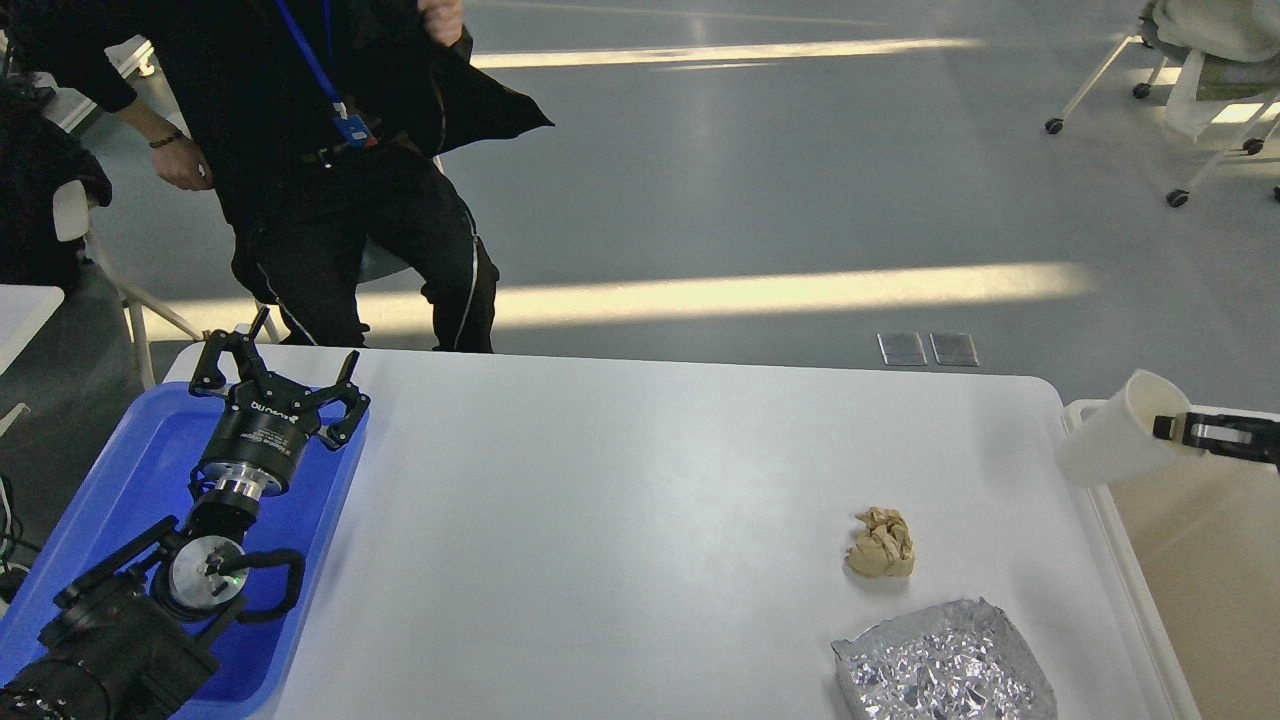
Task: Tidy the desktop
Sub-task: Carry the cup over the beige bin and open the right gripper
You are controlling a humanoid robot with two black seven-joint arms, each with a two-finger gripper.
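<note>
The white desktop point(620, 500) carries a crumpled beige paper ball point(882, 545) and a crumpled silver foil tray point(945, 665) at the front right. My left gripper point(280, 378) is open and empty, hovering over the blue tray point(130, 470) at the table's left end. My right gripper point(1178, 430) comes in from the right edge and is shut on the rim of a white paper cup point(1115, 432). It holds the cup tilted on its side above the back corner of the white-rimmed beige bin point(1125, 570).
A person in black point(330, 170) sits just behind the table's back left corner, close to my left gripper. Wheeled chairs point(1200, 90) stand far back right. Another white table edge point(25, 310) shows at the far left.
</note>
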